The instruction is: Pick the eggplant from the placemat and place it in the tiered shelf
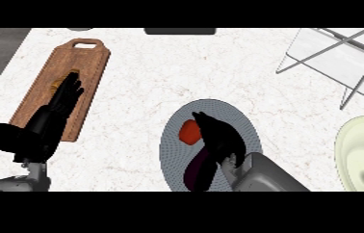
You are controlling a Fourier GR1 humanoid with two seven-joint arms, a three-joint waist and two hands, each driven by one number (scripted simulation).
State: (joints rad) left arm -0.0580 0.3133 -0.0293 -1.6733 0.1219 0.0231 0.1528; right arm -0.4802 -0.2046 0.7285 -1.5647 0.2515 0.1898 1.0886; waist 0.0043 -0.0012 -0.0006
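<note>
**Q:** State the pose of the right hand (222, 139).

**A:** Its grey forearm enters from the lower edge and angles up and to the left. The black hand lies over the grey oval placemat (238, 116), fingers extended toward the mat's upper left, with one fingertip pointing past the rest. The fingers look fairly straight. Whether any of them curl around something beneath cannot be determined.

**Q:** Where is the eggplant?

**A:** The eggplant (198, 168), dark purple and elongated, lies on the placemat directly below and left of the right hand's palm, partly covered by the hand and wrist. Contact cannot be confirmed. Just left of the fingers, also on the mat, sits a red-orange item (189, 131).

**Q:** What lies further out?

**A:** Up and to the right of the hand stands the tiered shelf (331, 58), a wire frame with pale panels, well apart from it. To the right, at the edge, is a pale green plate (348, 152).

**Q:** And the left hand (60, 102)?

**A:** It rests with straight fingers on a wooden cutting board (82, 63), far left. A small orange-brown object (55, 84) shows at its fingers.
</note>
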